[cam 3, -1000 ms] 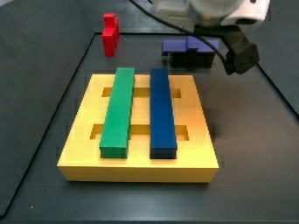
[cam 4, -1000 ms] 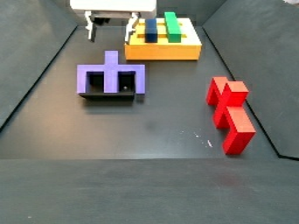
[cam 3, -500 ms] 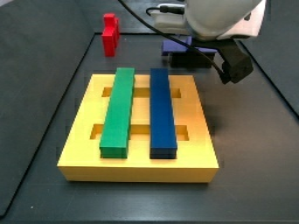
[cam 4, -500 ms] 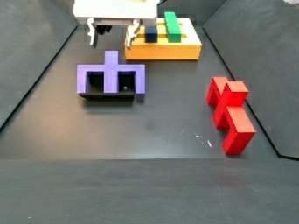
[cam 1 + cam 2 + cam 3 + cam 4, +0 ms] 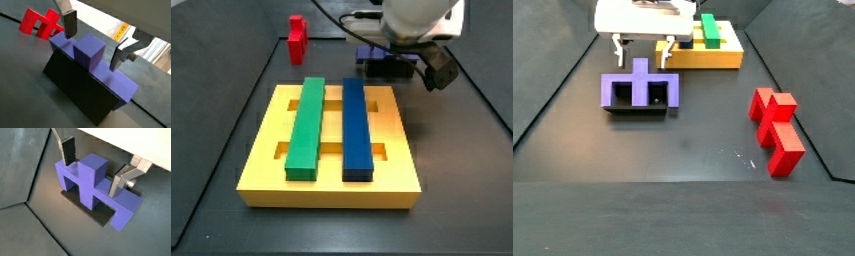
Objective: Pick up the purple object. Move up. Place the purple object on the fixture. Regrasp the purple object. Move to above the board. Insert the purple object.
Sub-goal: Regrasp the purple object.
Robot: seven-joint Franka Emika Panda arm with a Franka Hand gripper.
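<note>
— Dark counter (image 5: 687, 150): where is the purple object (image 5: 93, 188)?
— Seated on the fixture (image 5: 93, 213). My pincer (image 5: 93, 170) hangs wide open, fingers (image 5: 68, 150) flanking its raised tab, not touching.

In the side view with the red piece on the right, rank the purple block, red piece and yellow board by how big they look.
Purple block and red piece look alike, both nearer the camera; yellow board at least as big, farther, partly hidden by the gripper.
</note>
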